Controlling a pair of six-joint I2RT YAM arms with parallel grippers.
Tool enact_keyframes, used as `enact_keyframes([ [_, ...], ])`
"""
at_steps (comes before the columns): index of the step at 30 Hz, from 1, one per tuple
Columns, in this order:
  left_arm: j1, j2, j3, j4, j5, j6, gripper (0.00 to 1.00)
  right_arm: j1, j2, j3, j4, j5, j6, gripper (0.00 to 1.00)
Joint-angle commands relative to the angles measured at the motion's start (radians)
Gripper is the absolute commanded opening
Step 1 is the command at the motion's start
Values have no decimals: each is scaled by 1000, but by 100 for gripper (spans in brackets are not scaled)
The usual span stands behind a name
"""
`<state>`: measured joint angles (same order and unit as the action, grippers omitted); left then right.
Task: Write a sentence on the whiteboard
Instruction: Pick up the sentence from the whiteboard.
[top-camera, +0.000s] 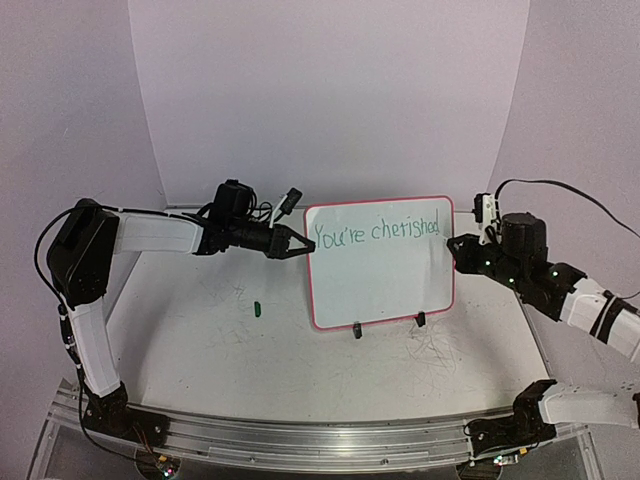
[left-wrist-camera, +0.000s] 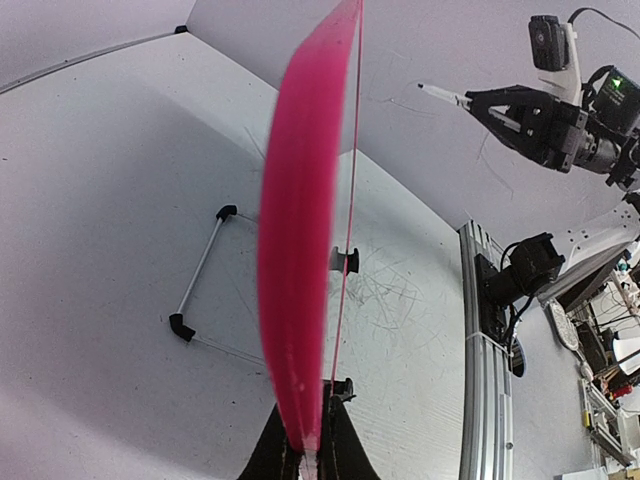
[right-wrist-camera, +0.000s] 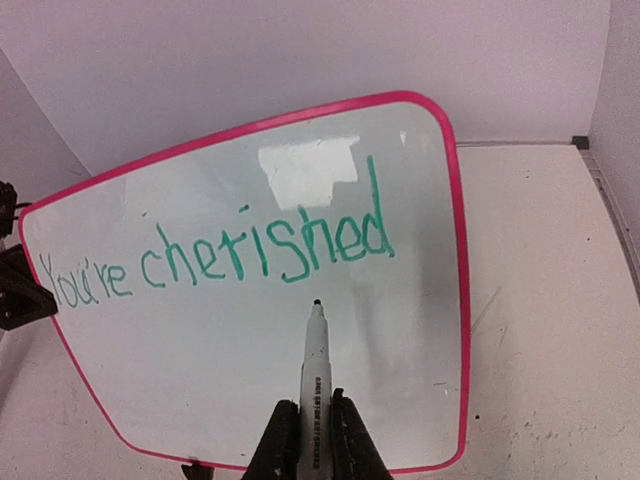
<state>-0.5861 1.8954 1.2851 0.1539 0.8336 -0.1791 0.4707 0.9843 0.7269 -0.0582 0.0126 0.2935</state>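
The whiteboard (top-camera: 385, 285), with its pink frame, stands upright on two black feet in the middle of the table. The sentence (top-camera: 375, 232) runs along its top in green and reads "You're cherished" (right-wrist-camera: 260, 255). My left gripper (top-camera: 298, 247) is shut on the board's left edge; in its wrist view the pink frame (left-wrist-camera: 300, 250) runs edge-on up from the jaws of the left gripper (left-wrist-camera: 312, 455). My right gripper (right-wrist-camera: 313, 440) is shut on a white marker (right-wrist-camera: 315, 370). The marker's tip points at the whiteboard (right-wrist-camera: 200, 380) just below "cherished", a short gap off the surface. The right gripper (top-camera: 452, 243) hovers at the board's right edge.
A small green cap (top-camera: 257, 308) lies on the table left of the board. Grey scribble marks (top-camera: 435, 350) cover the tabletop by the board's right foot. A wire stand (left-wrist-camera: 200, 290) props the board from behind. An aluminium rail (top-camera: 330, 440) lines the near edge.
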Motion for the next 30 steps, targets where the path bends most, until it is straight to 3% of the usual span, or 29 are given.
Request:
enact_keyframes([
  [1, 3, -14, 3, -31, -68, 60, 0, 111, 36, 53, -19, -1, 13, 0],
  [5, 3, -6, 4, -31, -76, 59, 0, 259, 122, 90, -20, 68, 32, 0],
  [10, 3, -5, 3, -32, -75, 59, 0, 351, 179, 113, -15, 95, 68, 0],
  [30, 3, -16, 0, -33, -72, 57, 0, 562, 415, 210, 55, 176, 107, 0],
])
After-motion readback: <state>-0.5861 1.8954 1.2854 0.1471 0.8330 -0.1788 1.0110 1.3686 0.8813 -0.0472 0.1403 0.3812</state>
